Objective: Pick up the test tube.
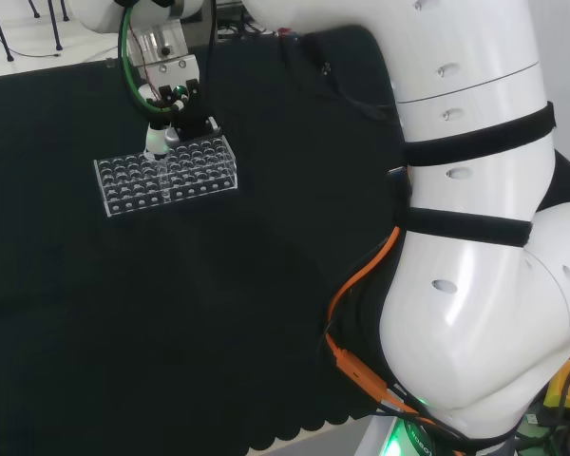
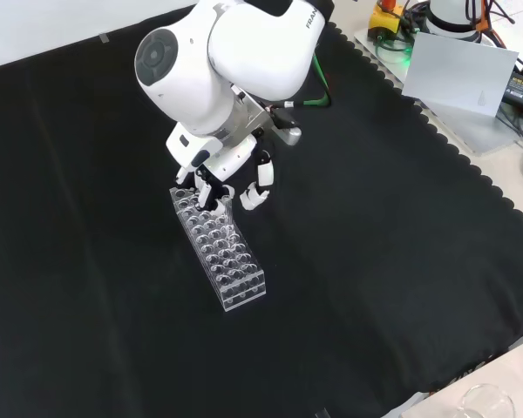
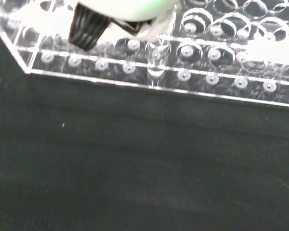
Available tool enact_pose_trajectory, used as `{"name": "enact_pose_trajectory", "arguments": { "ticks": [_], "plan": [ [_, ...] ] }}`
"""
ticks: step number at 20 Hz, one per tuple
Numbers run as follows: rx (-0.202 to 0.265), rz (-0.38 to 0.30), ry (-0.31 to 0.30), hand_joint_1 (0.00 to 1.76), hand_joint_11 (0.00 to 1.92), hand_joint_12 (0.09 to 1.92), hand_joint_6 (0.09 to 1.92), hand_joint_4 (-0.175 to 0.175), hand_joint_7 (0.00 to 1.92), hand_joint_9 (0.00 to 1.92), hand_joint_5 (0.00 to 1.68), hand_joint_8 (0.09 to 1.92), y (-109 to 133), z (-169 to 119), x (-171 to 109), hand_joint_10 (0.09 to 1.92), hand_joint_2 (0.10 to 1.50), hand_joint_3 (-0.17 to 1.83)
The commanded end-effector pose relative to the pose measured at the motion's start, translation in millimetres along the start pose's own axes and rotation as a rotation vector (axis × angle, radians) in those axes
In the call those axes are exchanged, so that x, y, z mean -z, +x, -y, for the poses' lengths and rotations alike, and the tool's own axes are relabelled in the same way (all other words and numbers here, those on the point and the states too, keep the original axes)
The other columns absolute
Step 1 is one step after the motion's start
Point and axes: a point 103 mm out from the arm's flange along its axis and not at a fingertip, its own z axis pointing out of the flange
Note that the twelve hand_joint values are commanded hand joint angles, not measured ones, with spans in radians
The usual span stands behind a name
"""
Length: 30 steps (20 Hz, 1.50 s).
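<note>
clear rack (image 3: 149, 72), hand (image 2: 211, 193) above it

A black cloth (image 2: 375, 244) is covering the surface, its scalloped edge showing at the right of the front view. A clear rack (image 2: 220, 250) of round holes is sitting directly on the cloth, lying left of centre in the front view.

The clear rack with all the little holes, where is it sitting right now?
In the front view the clear rack lies on the black cloth left of centre, running diagonally, with the hand over its far end.
</note>
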Motion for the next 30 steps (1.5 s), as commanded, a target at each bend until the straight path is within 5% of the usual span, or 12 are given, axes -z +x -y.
{"name": "enact_pose_trajectory", "arguments": {
  "ticks": [1, 8, 10, 17, 21, 25, 30],
  "plan": [
    [-0.051, -0.046, -0.021, 1.1, 0.38, 1.47, 0.95, -0.175, 1.32, 1.08, 0.79, 0.73, 7.4, -6.7, 7.6, 0.69, 0.56, 0.77],
    [-0.064, -0.057, -0.043, 1.15, 0.43, 1.45, 0.93, -0.175, 1.41, 1.16, 0.85, 0.68, 14.8, -13.6, 12.6, 0.66, 0.55, 0.76],
    [-0.061, -0.019, -0.077, 1.22, 0.5, 1.42, 0.83, -0.175, 1.4, 1.23, 1.06, 0.67, 18.7, -13.6, 13.4, 0.65, 0.67, 0.63],
    [-0.066, 0.011, -0.148, 1.43, 0.82, 1.26, 0.78, -0.175, 1.35, 1.22, 1.22, 0.82, 20.2, -10.1, 14.0, 0.69, 0.57, 0.8],
    [-0.055, 0.016, -0.174, 1.44, 0.92, 1.22, 0.63, -0.175, 1.43, 1.31, 1.31, 0.67, 19.5, -9.0, 18.9, 0.55, 0.52, 0.82],
    [-0.047, 0.017, -0.186, 1.43, 0.95, 1.21, 0.32, -0.175, 1.4, 1.29, 1.31, 0.72, 18.1, -7.3, 24.5, 0.56, 0.67, 0.56],
    [-0.038, 0.019, -0.187, 1.43, 0.96, 1.22, 0.26, -0.175, 1.39, 1.29, 1.32, 0.72, 14.5, -4.5, 34.0, 0.56, 0.69, 0.53]
  ]
}}
